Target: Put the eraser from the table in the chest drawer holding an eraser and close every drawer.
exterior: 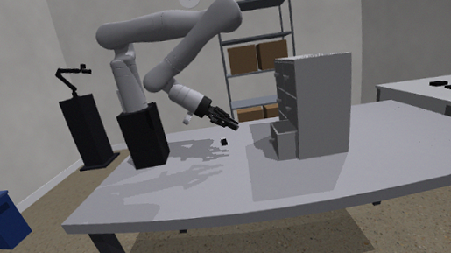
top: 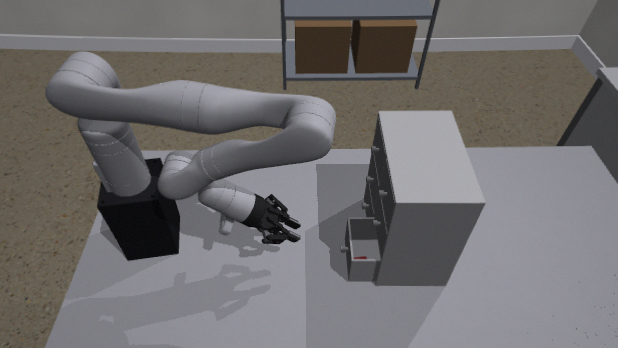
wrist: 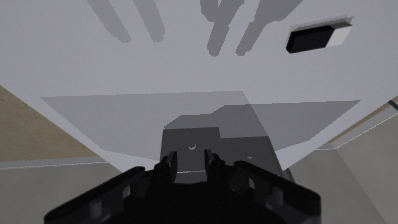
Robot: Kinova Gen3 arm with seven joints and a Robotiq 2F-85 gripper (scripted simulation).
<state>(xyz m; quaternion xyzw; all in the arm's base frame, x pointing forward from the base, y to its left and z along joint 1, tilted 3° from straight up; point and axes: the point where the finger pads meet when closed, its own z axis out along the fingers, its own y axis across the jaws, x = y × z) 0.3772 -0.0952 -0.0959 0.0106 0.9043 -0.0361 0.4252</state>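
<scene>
- The tool (top: 299, 231) (exterior: 235, 126) (wrist: 190, 158) has its 2 fingers partly apart, nothing between them; a narrower gap perhaps suits pushing or a grasp to come.
- The eraser (exterior: 224, 142) (wrist: 311, 40) lies below the tool, on the surface (top: 210, 320) (exterior: 224, 185) (wrist: 150, 70), ungrasped.
- Ahead of the tool, 1 drawer (top: 363, 271) (exterior: 288, 145) (wrist: 179, 139) stands out, presumably to receive it; the red thing (top: 360, 258) inside may be its like.

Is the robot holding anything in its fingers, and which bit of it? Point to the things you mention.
No, nothing is held. The gripper (top: 299, 231) (exterior: 235, 127) (wrist: 190, 158) has only air between its fingers, and the black-and-white eraser (exterior: 224, 142) (wrist: 311, 40) lies on the table.
</scene>
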